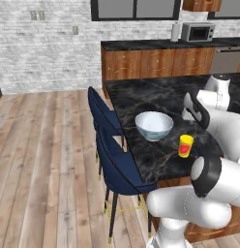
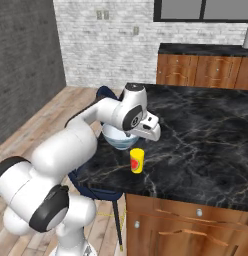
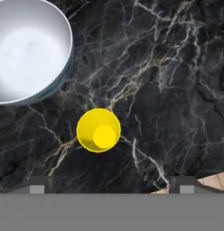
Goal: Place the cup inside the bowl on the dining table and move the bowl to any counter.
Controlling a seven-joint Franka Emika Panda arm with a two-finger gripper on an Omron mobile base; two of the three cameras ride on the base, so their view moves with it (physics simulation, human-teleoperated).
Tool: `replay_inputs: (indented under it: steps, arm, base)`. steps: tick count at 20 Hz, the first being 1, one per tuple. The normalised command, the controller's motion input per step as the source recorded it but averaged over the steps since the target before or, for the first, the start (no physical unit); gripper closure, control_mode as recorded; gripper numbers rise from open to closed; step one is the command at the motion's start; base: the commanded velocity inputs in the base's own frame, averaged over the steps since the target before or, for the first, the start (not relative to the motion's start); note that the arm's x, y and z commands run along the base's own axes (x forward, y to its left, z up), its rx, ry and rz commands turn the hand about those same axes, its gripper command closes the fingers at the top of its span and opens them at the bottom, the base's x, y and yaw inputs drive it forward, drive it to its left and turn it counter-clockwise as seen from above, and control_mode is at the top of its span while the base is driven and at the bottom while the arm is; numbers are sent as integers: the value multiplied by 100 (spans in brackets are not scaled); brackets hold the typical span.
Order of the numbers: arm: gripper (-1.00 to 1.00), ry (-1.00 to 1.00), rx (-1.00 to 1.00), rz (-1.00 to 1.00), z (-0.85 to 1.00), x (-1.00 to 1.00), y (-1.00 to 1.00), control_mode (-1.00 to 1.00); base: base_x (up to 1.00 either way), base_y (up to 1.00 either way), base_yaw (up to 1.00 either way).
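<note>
Hovering above cup (image 3: 98,130), my claw (image 3: 109,187) spread wide, holding nothing; cup standing upright, mouth up, seemingly slightly off-centre toward bowl (image 3: 28,49).

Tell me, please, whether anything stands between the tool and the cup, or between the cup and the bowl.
Nothing visible does. The open tool looks straight down on the cup, with bare dining table around it. The bowl stands close beside the cup, apart from it, with only tabletop between.

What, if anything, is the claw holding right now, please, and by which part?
Nothing is held. The claw is open above the table, with the cup standing free below it, beside the bowl.
</note>
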Motion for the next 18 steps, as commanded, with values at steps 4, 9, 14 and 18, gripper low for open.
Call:
replay_inputs:
  steps: [4,9,14,18]
  arm:
    - [-100,6,0,-4,-27,24,0,-100]
    - [-100,7,0,-2,-38,9,-15,-100]
    - [-100,3,0,-1,-27,21,-16,-100]
    - [-100,2,0,-1,-26,34,-10,-100]
  base:
    - [0,0,0]
    - [0,0,0]
    - [0,0,0]
    - [0,0,0]
